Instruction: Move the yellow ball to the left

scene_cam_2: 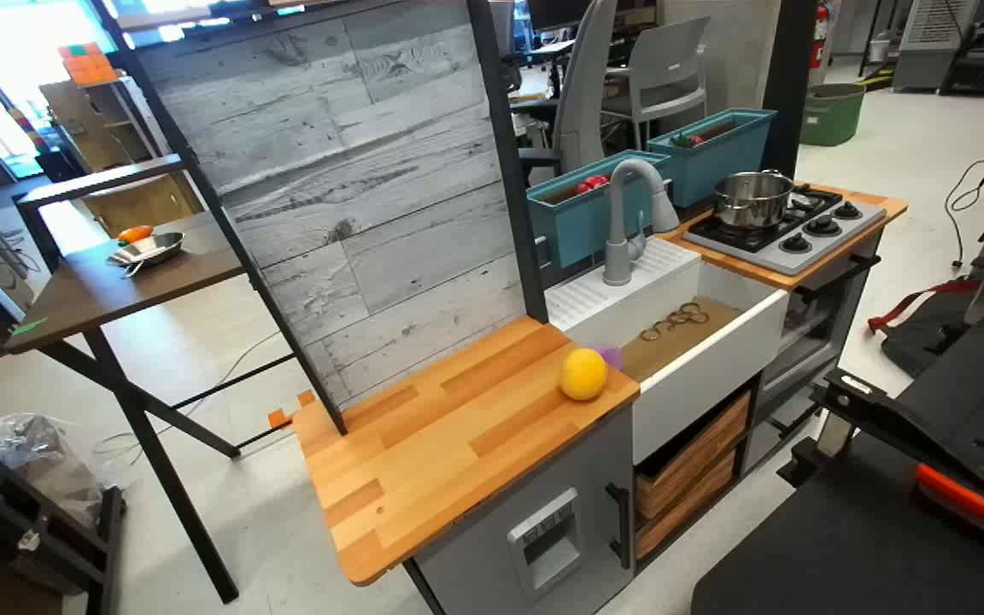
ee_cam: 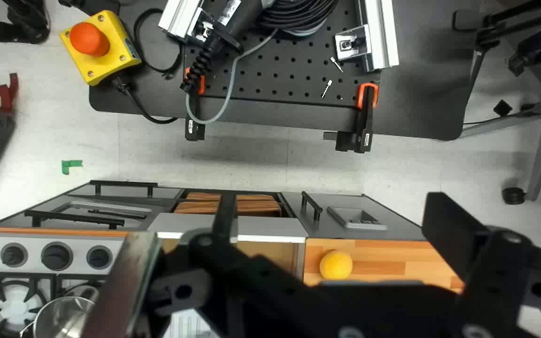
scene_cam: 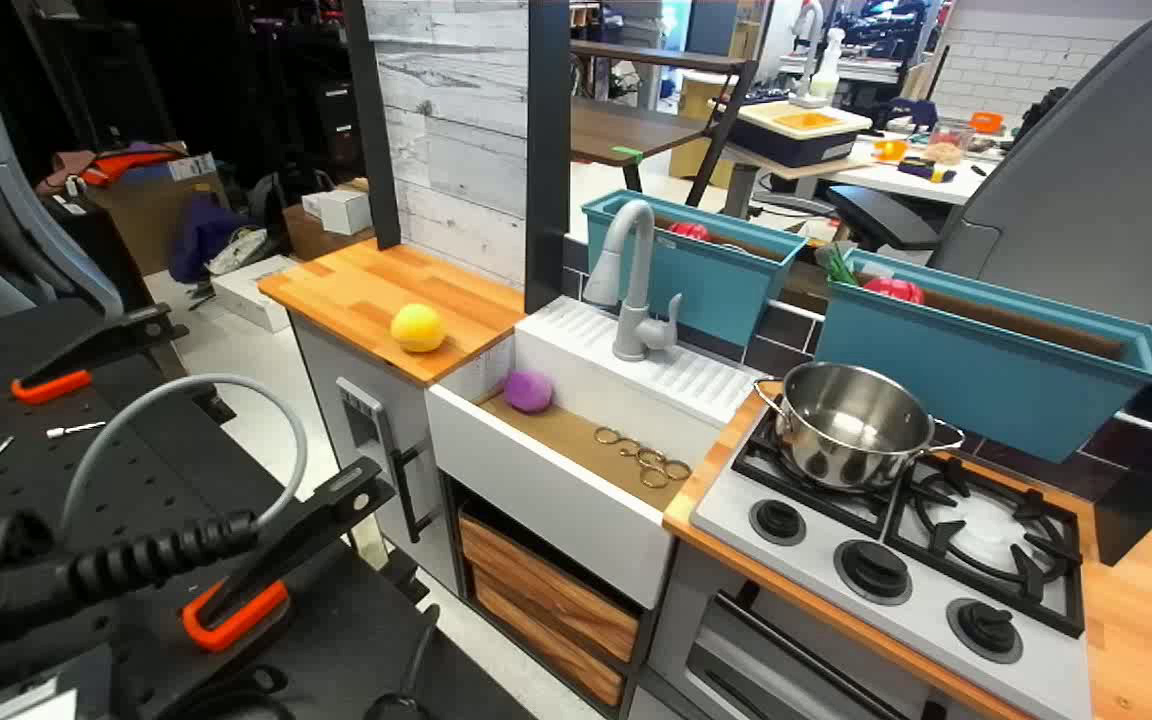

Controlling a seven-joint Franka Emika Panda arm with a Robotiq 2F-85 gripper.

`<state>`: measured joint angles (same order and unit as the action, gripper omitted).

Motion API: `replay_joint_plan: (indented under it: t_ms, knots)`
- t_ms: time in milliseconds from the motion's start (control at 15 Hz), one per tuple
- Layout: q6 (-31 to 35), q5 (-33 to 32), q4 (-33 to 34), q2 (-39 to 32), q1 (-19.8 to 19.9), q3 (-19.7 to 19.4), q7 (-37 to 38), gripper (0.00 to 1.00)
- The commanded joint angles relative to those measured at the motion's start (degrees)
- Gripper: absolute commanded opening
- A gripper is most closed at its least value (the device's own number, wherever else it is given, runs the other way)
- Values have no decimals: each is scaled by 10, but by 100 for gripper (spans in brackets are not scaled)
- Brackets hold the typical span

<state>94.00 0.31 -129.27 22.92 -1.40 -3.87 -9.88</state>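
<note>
In the wrist view, left to right, a steel pot (ee_cam: 59, 317) stands on a gray stovetop (ee_cam: 79, 244), followed by a white sink (ee_cam: 270, 228) partly hidden behind the dark gripper (ee_cam: 334, 218). The gripper is spread wide, its fingers (ee_cam: 451, 230) well parted, with the yellow ball (ee_cam: 336, 265) showing in the gap between them. The ball rests on a wooden counter (ee_cam: 392, 256) just right of the sink, beyond the fingertips and well apart from both. One finger, toward the right, covers part of the counter's outer end. In both exterior views, again left to right, the ball sits near the counter's front edge, close to the corner beside the sink. A purple object (scene_cam: 528, 391) lies inside the sink at the counter end, and metal rings (scene_cam: 664, 465) lie farther along its tan bottom. The pot stands on the stovetop past the sink, in front of a teal planter (scene_cam: 996, 370).
</note>
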Motion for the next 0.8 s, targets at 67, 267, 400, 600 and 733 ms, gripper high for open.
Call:
replay_joint_plan:
  t_ms: [67, 267, 400, 600, 733]
  knots:
    - [-1, 1, 1, 0, 5, 4, -1, 100]
    - [-1, 1, 1, 0, 5, 4, -1, 100]
    - [-1, 1, 1, 0, 5, 4, -1, 100]
    - [-2, -4, -3, -1, 5, 9, 7, 100]
    - [26, -8, -34, 6, 2, 18, 18, 100]
